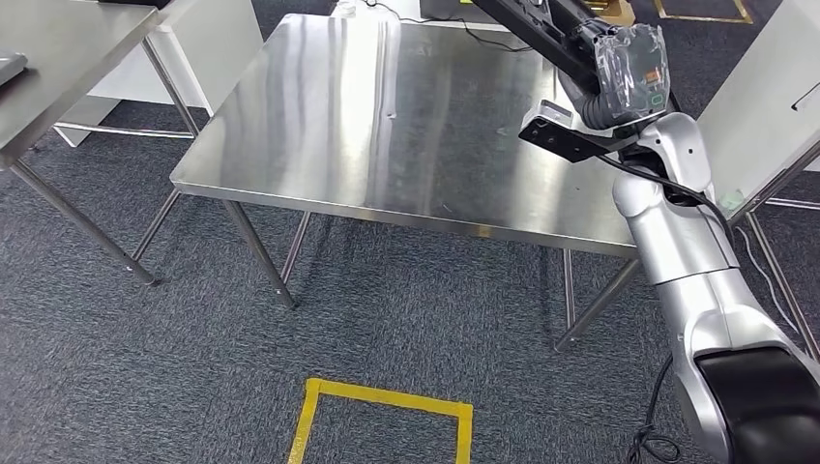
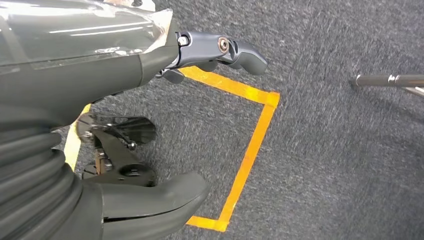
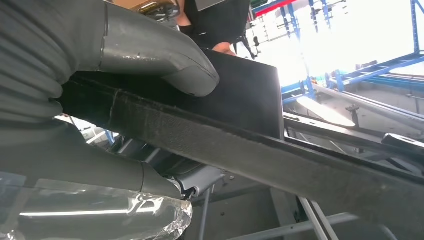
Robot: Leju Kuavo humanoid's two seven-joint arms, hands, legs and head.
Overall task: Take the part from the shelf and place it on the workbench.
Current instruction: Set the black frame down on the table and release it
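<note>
My right hand (image 1: 630, 68), wrapped in clear plastic, is raised over the far right corner of the steel workbench (image 1: 387, 116). It grips a long black flat part (image 1: 527, 24) that runs up and left out of the head view. In the right wrist view the thumb (image 3: 150, 55) presses on the black part (image 3: 240, 145), which crosses the picture as a dark bar with a rough edge. My left hand (image 2: 75, 65) hangs over the carpet with its fingers (image 2: 220, 50) and thumb apart and nothing in it.
A second steel table (image 1: 58, 58) stands at the left. A white panel (image 1: 764, 106) rises at the right, close to my right arm. A yellow tape square (image 1: 387, 416) marks the grey carpet in front of the workbench. Cables lie at the workbench's far edge.
</note>
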